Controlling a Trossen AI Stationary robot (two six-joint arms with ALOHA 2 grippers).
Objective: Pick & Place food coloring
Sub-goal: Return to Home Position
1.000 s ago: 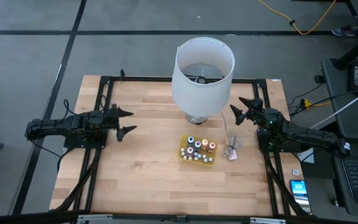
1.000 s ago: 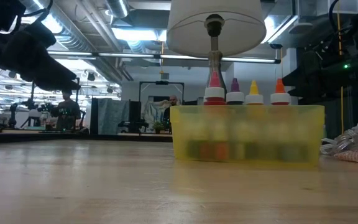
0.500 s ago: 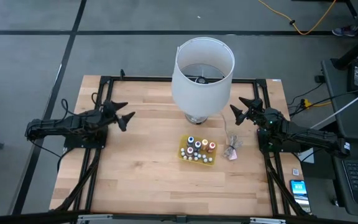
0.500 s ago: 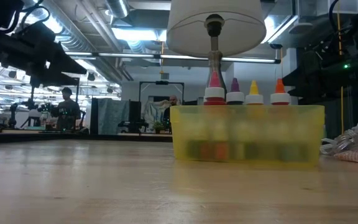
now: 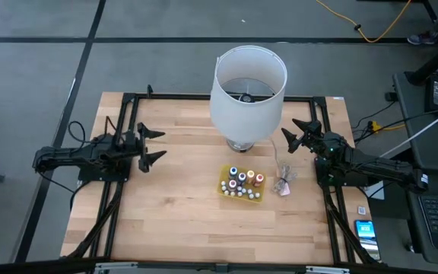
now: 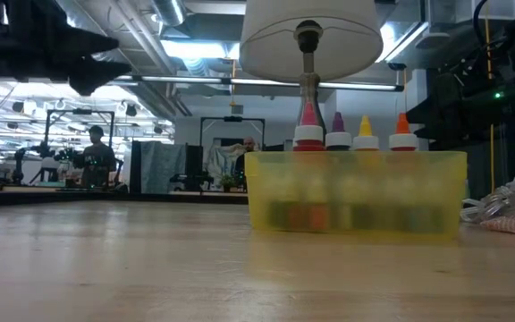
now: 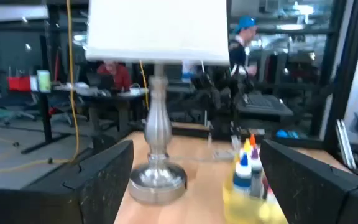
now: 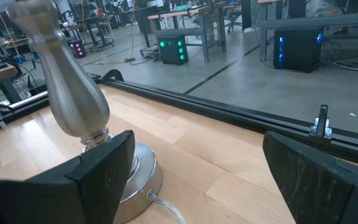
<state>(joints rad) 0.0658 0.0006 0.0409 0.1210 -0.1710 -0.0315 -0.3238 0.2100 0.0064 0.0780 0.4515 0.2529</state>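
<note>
The food coloring (image 5: 242, 183) is a set of small bottles with blue, red, orange and pale tops, standing in a flat yellow tray (image 6: 356, 192) on the table's middle, just right of centre. In the left wrist view the bottles (image 7: 246, 168) show beside the right finger. My left gripper (image 5: 149, 144) hovers open at the table's left edge, pointing level toward the lamp, well left of the tray. My right gripper (image 5: 296, 132) stands open at the far right, beside the lamp's base, with nothing between its fingers.
A tall lamp with a white shade (image 5: 248, 90) and a metal base (image 8: 104, 162) stands at the table's far middle, just behind the tray. The lamp's bundled clear cord (image 5: 284, 183) lies right of the tray. The near half of the wooden table (image 5: 204, 228) is bare.
My left gripper has risen a little at the table's left edge and tipped up from slanting down to about level, staying open.
</note>
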